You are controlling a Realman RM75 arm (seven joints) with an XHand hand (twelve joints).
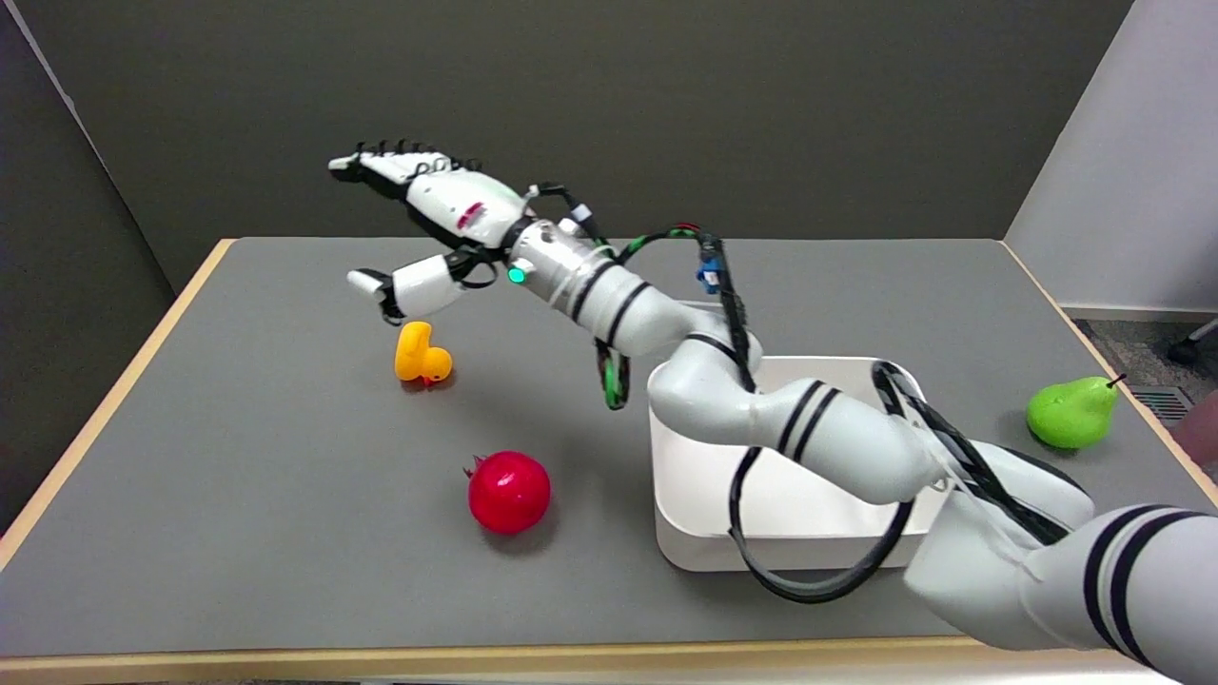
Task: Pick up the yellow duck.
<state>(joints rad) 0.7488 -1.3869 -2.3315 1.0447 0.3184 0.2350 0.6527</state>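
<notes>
The yellow duck (422,355) lies on the grey table (285,495), left of centre. My right hand (428,221) hangs in the air high above the table. The fingers (390,164) stretch out flat to the left. The thumb (404,289) is spread well below them, its tip clear of the duck. Nothing is in the hand.
A red pomegranate (509,491) sits on the table in front of the duck. A white tray (761,533) stands at the right, partly covered by my arm. A green pear (1072,412) lies near the table's right edge.
</notes>
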